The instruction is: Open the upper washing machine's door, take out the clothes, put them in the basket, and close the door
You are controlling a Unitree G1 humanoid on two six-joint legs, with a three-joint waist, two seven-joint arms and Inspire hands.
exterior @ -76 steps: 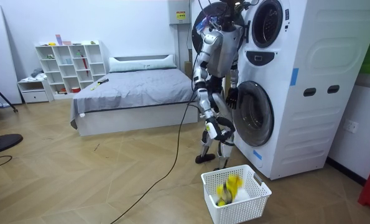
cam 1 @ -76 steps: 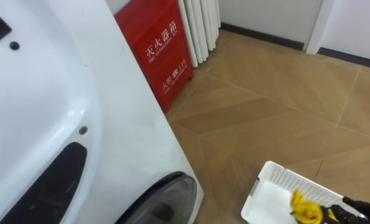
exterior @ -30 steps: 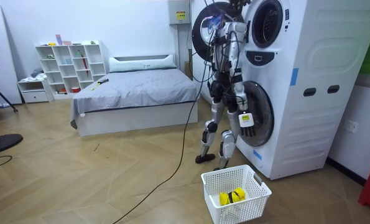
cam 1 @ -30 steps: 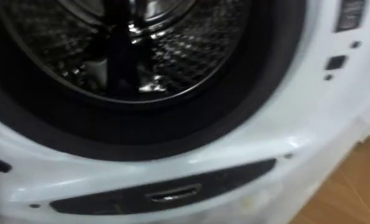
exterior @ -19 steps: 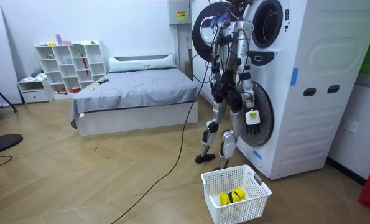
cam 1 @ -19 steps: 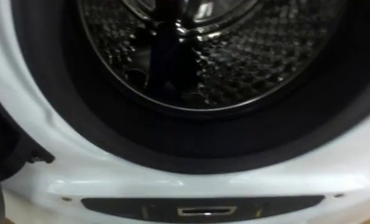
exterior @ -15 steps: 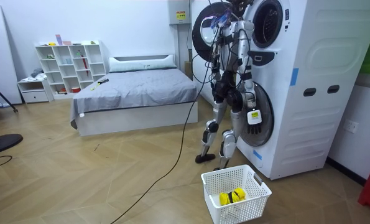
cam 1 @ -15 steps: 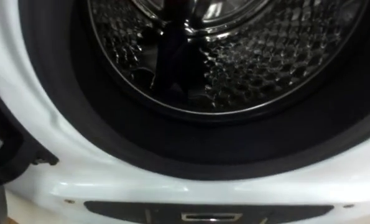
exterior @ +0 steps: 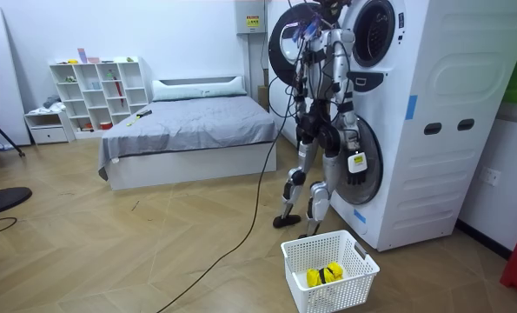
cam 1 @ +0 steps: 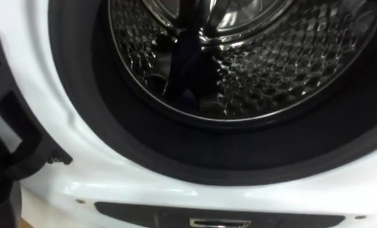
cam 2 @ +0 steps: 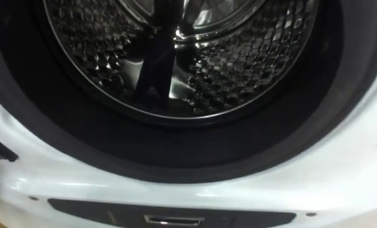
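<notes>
With the dark door hinge [cam 1: 14, 149] at the frame's left edge and the drum [cam 1: 239, 57] at upper centre, I'd bring a hand in over the grey seal [cam 1: 194, 152] and sweep low past the paddle, since any remaining cloth probably lies deeper than I can see. In the room view the yellow clothes [exterior: 321, 275] sit in the white basket [exterior: 328, 300] at lower centre. Just up and right, the right hand [exterior: 355, 165] hangs by the lower washer door [exterior: 371, 187] — its fingers are open.
</notes>
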